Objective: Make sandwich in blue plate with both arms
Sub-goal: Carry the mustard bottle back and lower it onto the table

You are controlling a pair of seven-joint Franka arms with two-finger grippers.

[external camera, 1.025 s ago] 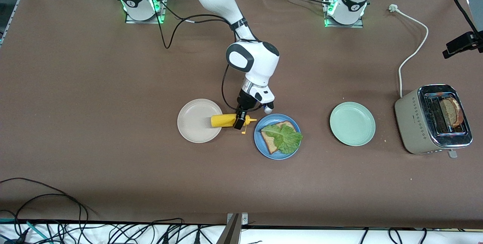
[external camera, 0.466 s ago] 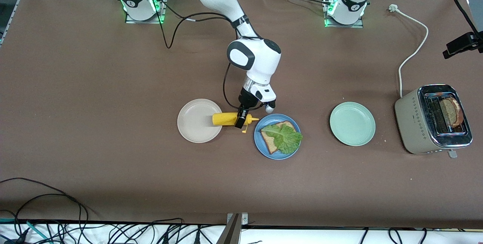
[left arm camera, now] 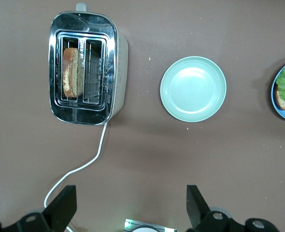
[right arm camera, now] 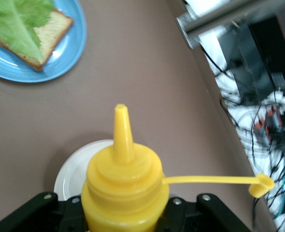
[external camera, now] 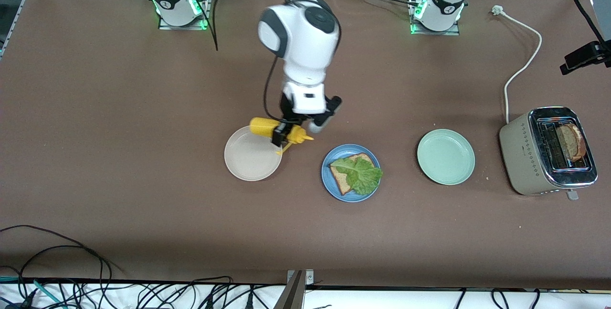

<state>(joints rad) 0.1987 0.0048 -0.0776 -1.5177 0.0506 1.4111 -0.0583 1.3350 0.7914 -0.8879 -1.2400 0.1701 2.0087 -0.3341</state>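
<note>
The right gripper (external camera: 280, 138) has its fingers (right arm camera: 41, 212) closed on a yellow bottle (external camera: 272, 129), near the neck, and holds it in the air over the edge of the beige plate (external camera: 248, 158). The bottle lies almost flat, its nozzle (external camera: 308, 138) toward the blue plate (external camera: 329, 182). The cap (right arm camera: 261, 184) is off and hangs on its thin strap.

The grip is close to the top of the bottle, so the heavy body could swing or slip down if the arm turns fast. Because the fingers press a soft bottle with an open nozzle, sauce could come out too early and fall on the tabletop (external camera: 143, 108) or on the beige plate, not on the sandwich. The hanging cap could also drag through the lettuce (external camera: 363, 175) when the bottle comes low.

On the blue plate one bread slice (external camera: 340, 179) lies with the lettuce on top. The leaf is light, so a touch from the nozzle may push it off.

The second slice (left arm camera: 71, 71) stands in the toaster (left arm camera: 84, 67), near the mint plate (left arm camera: 193, 88). The left gripper (left arm camera: 128, 208) waits above that end of the tabletop with fingers open.
</note>
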